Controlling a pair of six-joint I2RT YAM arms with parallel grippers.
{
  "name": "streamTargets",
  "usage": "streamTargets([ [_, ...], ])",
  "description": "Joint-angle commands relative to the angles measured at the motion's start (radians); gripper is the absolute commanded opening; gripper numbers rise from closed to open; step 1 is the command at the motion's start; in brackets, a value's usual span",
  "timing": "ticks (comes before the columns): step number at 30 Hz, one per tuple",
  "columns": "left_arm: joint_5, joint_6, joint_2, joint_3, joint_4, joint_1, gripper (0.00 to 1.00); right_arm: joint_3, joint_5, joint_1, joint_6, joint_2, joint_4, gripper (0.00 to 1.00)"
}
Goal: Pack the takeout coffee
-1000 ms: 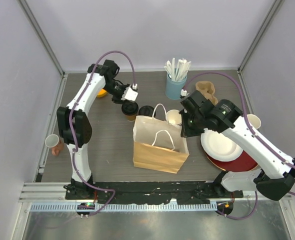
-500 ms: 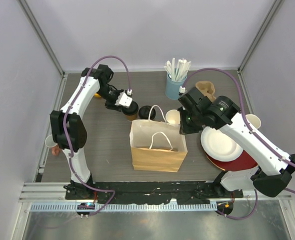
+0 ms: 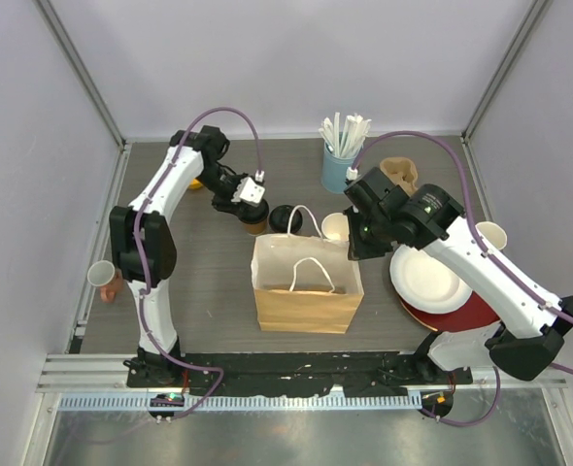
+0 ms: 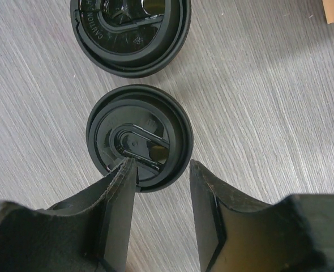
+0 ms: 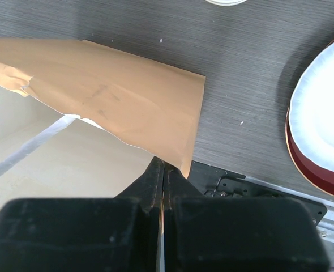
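Two takeout coffee cups with black lids stand side by side behind the paper bag. My left gripper hovers open over the nearer cup, its left finger overlapping the lid's rim and bare table showing between the fingers. The second cup stands just beyond it. In the top view these are the left cup and the right cup, with my left gripper above the left one. My right gripper is shut on the right rim of the bag, holding its mouth open.
A pale yellow cup stands by the bag's far right corner. Behind it are a light-blue cup of straws and a brown cup carrier. A white plate on a red one lies right. Single cups stand far left and far right.
My left gripper swung left and then came back right over the left cup. The bag shifted slightly left and stands more upright in the right gripper's hold.
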Motion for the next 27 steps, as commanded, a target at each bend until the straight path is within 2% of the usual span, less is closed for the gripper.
streamTargets([
  [1,0.006,-0.008,0.001,0.021,-0.323,-0.007,0.45,0.040,0.005,-0.003,0.000,0.004,-0.008,0.01],
  [7,-0.004,-0.049,0.044,0.055,-0.323,-0.013,0.42,0.041,-0.009,-0.001,-0.009,0.013,0.001,0.01],
  [15,-0.042,-0.019,0.020,-0.005,-0.322,-0.013,0.34,0.040,-0.013,-0.003,-0.008,0.016,0.004,0.01],
  [18,-0.027,-0.026,0.030,0.000,-0.321,-0.013,0.30,0.046,-0.021,-0.003,-0.011,0.021,0.010,0.01],
  [20,-0.022,-0.048,0.029,-0.002,-0.303,-0.016,0.20,0.052,-0.021,-0.003,-0.017,0.027,0.007,0.01],
  [22,-0.025,-0.078,0.029,-0.006,-0.286,-0.022,0.14,0.053,-0.021,-0.001,-0.020,0.028,0.003,0.01],
  [27,-0.051,-0.080,0.024,-0.011,-0.299,-0.022,0.10,0.056,-0.024,-0.001,-0.020,0.027,0.007,0.01],
])
